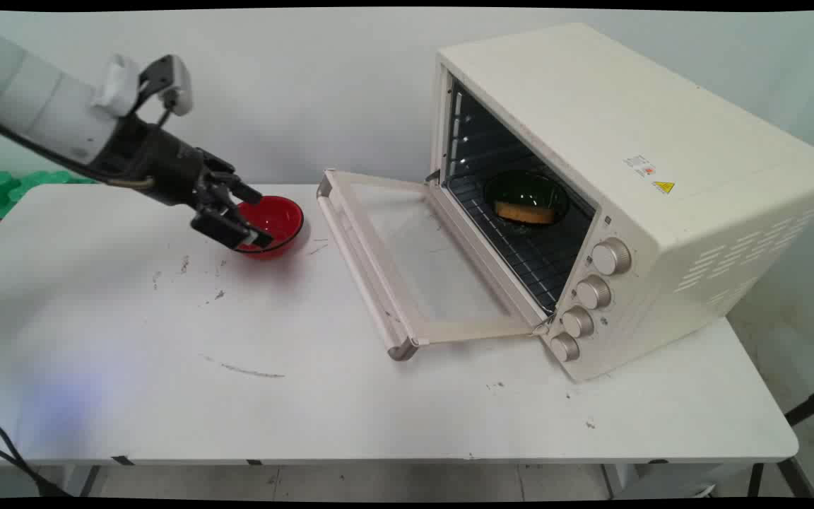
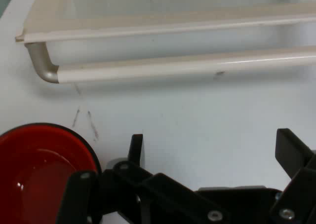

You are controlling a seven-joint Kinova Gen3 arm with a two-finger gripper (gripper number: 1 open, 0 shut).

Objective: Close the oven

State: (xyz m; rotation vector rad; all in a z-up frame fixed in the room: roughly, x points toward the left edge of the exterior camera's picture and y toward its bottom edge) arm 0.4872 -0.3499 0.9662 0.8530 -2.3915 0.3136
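The red bowl (image 1: 274,225) sits on the white table (image 1: 167,367), left of the toaster oven (image 1: 633,191) and its dropped door (image 1: 407,261). The gripper (image 1: 241,223) hangs beside its near rim, fingers spread with nothing between them. Inside, a dark bowl (image 1: 526,198) holds something orange on the rack.

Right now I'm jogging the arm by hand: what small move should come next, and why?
Probably shift the gripper sideways toward the red bowl. The hand view shows open fingers over bare table, with the bowl off to one side, just outside one finger.
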